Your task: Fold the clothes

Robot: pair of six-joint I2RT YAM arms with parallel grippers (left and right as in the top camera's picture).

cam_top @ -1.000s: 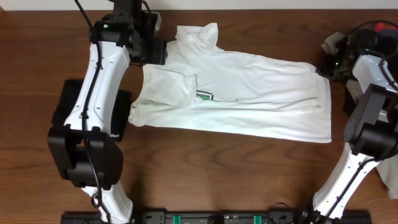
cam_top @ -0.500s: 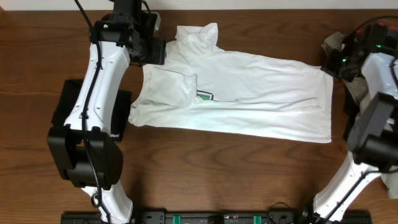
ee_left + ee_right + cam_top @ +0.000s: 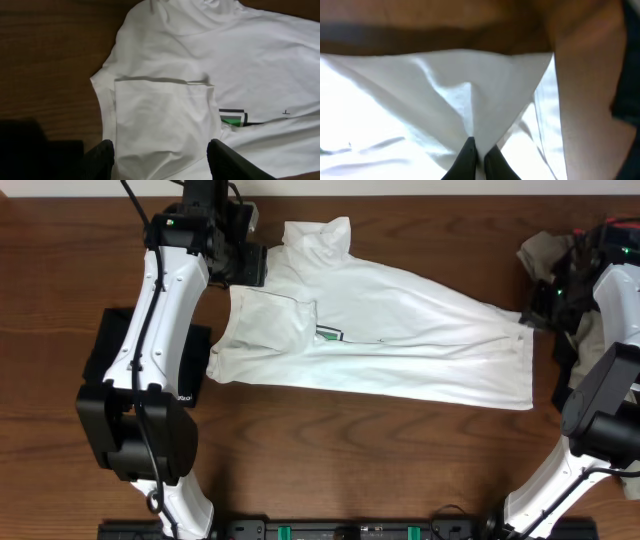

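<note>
The white T-shirt (image 3: 400, 330) lies across the wooden table, partly folded, with a bit of its green print (image 3: 331, 334) showing. My right gripper (image 3: 526, 317) is shut on the shirt's far right corner and holds it lifted; in the right wrist view the cloth (image 3: 470, 95) is pinched between the fingertips (image 3: 480, 150). My left gripper (image 3: 250, 265) is open above the shirt's left end by the folded sleeve (image 3: 160, 115); its fingers (image 3: 160, 157) stand apart over the cloth, holding nothing.
A pile of khaki and dark garments (image 3: 545, 255) lies at the table's right edge behind my right arm. A black garment (image 3: 100, 350) lies at the left under my left arm. Bare table (image 3: 350, 460) spreads in front of the shirt.
My right gripper has moved toward the front with the shirt's far right corner, pulling that edge inward and up. The left arm has not moved.
</note>
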